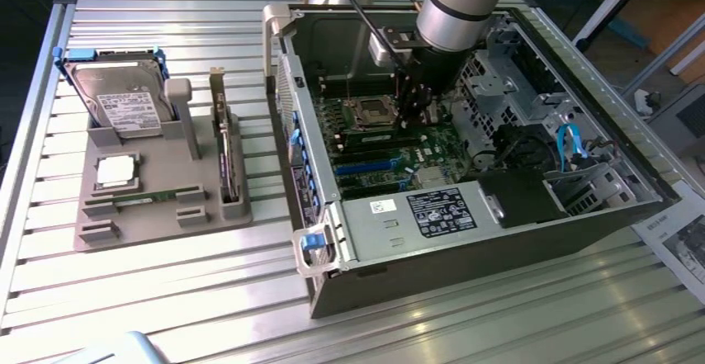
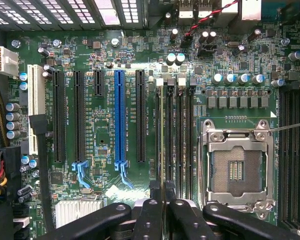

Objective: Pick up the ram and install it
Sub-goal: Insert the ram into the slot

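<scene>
On the tabletop (image 1: 154,298) the open case (image 1: 441,252) is entered from above by the arm, and the motherboard (image 2: 105,150) is faced squarely in the wrist view. The end effector (image 2: 165,212) is seen nearly closed, its jaws pinched on the ram (image 2: 164,150), which is presented edge-on as a thin pale-green line. Its long axis is laid parallel to the memory slots (image 2: 179,135) beside the processor socket (image 2: 236,170), over a slot on the side away from the socket. Whether its far edge is already seated cannot be judged (depth is lost edge-on).
</scene>
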`<state>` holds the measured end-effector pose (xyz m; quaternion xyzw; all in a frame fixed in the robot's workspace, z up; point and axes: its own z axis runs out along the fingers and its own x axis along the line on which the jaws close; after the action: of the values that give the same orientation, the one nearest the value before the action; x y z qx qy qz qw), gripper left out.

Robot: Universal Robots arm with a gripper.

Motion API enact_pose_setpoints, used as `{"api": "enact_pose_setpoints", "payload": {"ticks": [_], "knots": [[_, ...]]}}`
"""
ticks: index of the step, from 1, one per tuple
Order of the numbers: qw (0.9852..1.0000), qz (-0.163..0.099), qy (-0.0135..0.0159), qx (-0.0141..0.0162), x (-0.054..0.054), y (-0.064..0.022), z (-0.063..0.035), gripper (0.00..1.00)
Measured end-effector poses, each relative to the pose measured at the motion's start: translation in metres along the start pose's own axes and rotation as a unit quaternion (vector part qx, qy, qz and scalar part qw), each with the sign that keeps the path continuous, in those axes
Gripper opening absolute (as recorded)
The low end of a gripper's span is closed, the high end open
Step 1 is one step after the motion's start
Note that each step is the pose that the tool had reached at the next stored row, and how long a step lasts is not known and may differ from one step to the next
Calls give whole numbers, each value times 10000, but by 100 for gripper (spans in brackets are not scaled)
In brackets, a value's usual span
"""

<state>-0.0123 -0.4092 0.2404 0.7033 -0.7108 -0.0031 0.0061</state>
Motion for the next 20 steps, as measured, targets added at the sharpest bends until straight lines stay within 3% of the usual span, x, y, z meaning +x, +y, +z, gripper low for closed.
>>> {"api": "enact_pose_setpoints", "payload": {"ticks": [20], "knots": [[10000,10,0,12,-1,9,19,12]]}}
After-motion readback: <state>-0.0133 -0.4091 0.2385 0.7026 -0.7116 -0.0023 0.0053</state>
